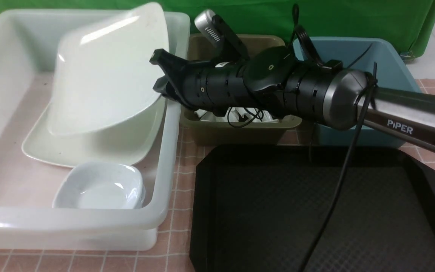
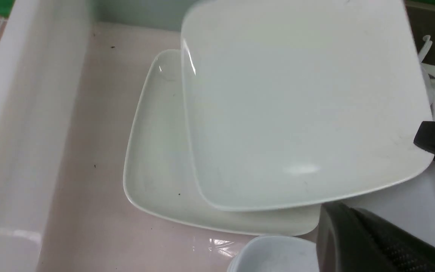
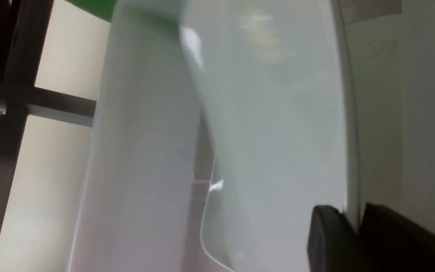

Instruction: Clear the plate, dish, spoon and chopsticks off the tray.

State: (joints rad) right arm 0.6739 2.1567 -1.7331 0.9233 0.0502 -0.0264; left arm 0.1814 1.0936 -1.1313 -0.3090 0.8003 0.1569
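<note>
Over the tub (image 1: 166, 151), at 9 o'clock from the tray (image 1: 315, 211), the right gripper (image 1: 160, 71) holds the plate (image 1: 108, 75) by its rim at the plate's 3 o'clock side. In the right wrist view that rim sits between the two black fingers (image 3: 327, 238), which press on it from either side. The plate hangs steeply tilted, its gripped edge high and its 9 o'clock edge low, and its glossy face is turned toward the camera in the front view. Whether the low edge touches anything beneath cannot be told.

Under it a lower plate (image 1: 89, 151) lies flat on the tub's floor. At 6 o'clock from that lower plate, just beside it and against the tub's near wall, sits the dish (image 1: 100, 187), small and white, also inside the tub.

The right arm reaches across from 3 o'clock, passing over the far edge of the tray and in front of an olive bin (image 1: 236, 132) that stands at 12 o'clock from the tray. White pieces (image 1: 240, 115) lie in that bin, mostly hidden by the arm. A blue bin (image 1: 391, 56) stands at 3 o'clock from the olive one, touching or nearly so.

The tray's textured floor shows bare wherever the arm and its cable do not cover it.

The left gripper (image 2: 353, 234) hangs by the tub's 9 o'clock side, its jaws together and holding nothing.
</note>
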